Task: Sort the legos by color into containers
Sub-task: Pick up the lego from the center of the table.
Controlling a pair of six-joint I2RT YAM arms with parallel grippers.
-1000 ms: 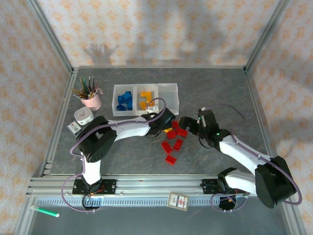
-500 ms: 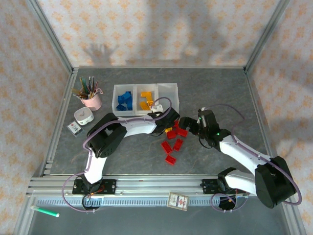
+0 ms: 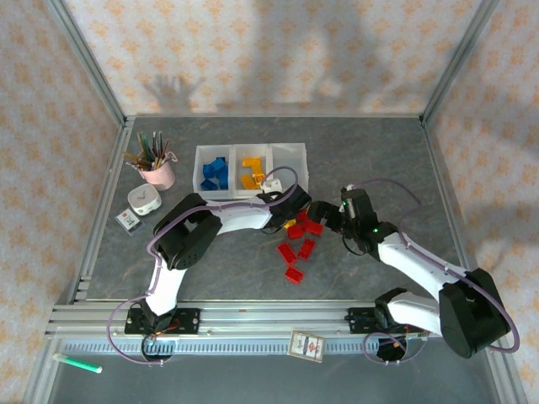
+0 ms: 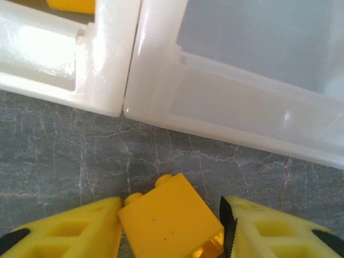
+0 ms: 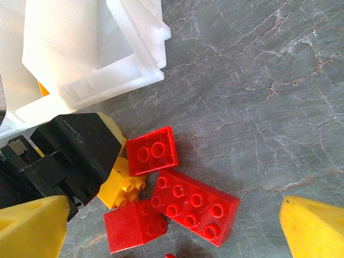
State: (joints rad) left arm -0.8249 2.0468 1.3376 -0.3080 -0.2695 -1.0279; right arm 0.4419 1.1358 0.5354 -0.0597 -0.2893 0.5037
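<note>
While the blue studded plastic bricks (image 3: 215, 174) are already lying in the left bin of the white translucent three-bin plastic tray (image 3: 271, 164), and the yellow-orange bricks (image 3: 248, 172) are lying in its middle bin, the sorting is, in my judgement, standing somewhere past its middle. The right bin (image 3: 292, 168) is not holding any brick as far as I can see, so the red colour is not yet begun.

The left gripper (image 4: 170, 210) is clasping one small yellow studded plastic brick (image 4: 161, 228) between its two yellow fingers. It is doing so on the grey marbled worktop (image 3: 379, 160), just on the near side of the tray, in front of the seam between the middle bin and the right bin. Whether this brick is lifted off the worktop I cannot tell.

The right gripper (image 5: 169, 215) is hanging with its jaws spread wide and is grasping nothing. It is hovering over a cluster of red bricks: a square four-stud one (image 5: 153, 150), a longer eight-stud one (image 5: 193, 207) close against it, and a third (image 5: 134, 226) beside them. Further red bricks (image 3: 296, 249) are lying on the worktop a little nearer.

What is waiting, I think, is this yellow brick for the middle bin and all the red ones for the right bin.
</note>
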